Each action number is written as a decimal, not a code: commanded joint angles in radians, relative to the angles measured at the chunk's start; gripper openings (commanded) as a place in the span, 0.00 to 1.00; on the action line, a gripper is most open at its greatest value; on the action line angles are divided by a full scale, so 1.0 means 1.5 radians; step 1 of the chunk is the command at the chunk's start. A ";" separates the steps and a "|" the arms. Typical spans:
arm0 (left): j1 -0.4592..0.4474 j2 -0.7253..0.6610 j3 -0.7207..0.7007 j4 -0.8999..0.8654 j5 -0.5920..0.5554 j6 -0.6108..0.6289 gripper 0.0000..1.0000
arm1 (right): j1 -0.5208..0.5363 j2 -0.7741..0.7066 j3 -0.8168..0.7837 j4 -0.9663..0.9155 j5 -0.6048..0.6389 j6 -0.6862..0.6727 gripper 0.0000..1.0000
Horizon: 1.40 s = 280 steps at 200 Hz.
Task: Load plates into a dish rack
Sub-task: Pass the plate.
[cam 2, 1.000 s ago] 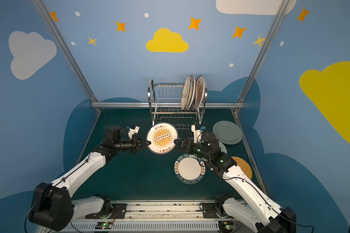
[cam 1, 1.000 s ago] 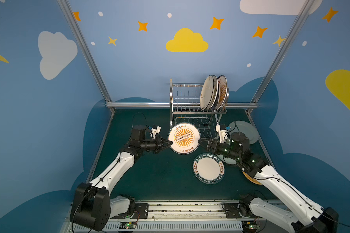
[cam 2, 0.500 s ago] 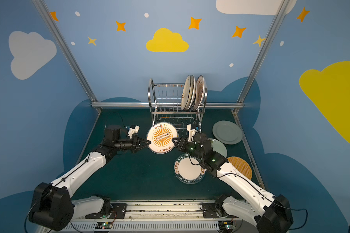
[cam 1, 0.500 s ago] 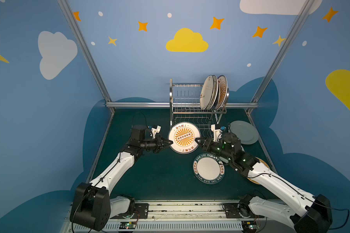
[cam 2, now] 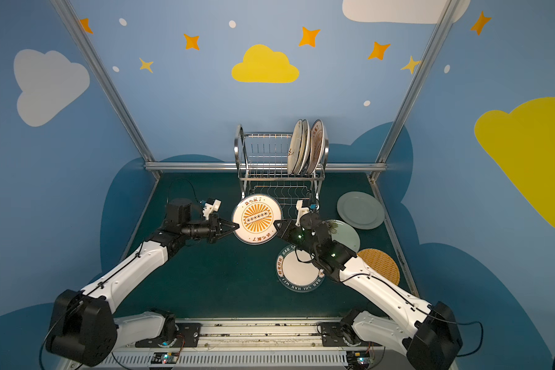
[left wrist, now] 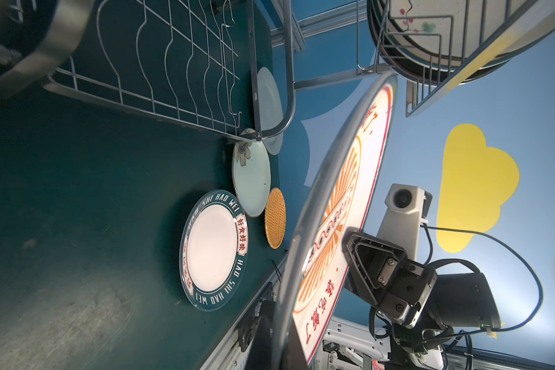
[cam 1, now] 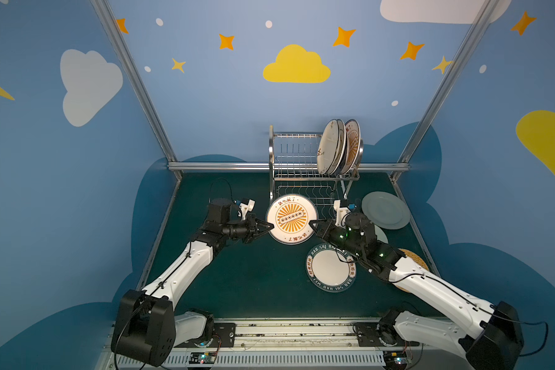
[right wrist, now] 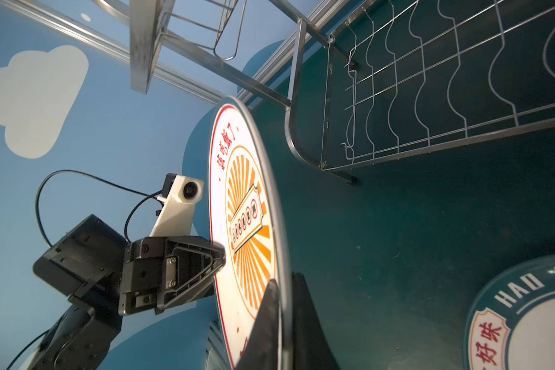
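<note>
i see my left gripper and right gripper each clamped on opposite rims of the sunburst plate, held aloft just in front of the dish rack lower shelf.

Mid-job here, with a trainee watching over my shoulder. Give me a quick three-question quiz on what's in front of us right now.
1. True or false: the left gripper and the right gripper are both shut on the rim of the sunburst plate, at opposite sides.
2. Multiple choice: on the dish rack, the racked plates stand on A) the upper tier, B) the lower tier, C) both tiers.
3. Short answer: what colour is the woven-look plate lying on the table?

Key: 1 true; 2 A; 3 orange.
</note>
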 commanded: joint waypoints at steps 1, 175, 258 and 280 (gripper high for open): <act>-0.001 -0.003 0.005 0.016 0.016 0.001 0.04 | 0.016 0.006 0.029 -0.028 0.017 0.008 0.03; 0.083 -0.158 -0.016 0.033 -0.034 0.010 0.95 | 0.139 -0.044 0.264 -0.276 0.288 -0.156 0.00; 0.100 -0.244 -0.036 0.087 -0.013 0.009 1.00 | 0.144 0.110 0.569 -0.266 0.427 -0.379 0.00; 0.098 -0.245 -0.037 0.090 -0.008 0.009 1.00 | 0.133 0.160 0.646 -0.272 0.485 -0.428 0.00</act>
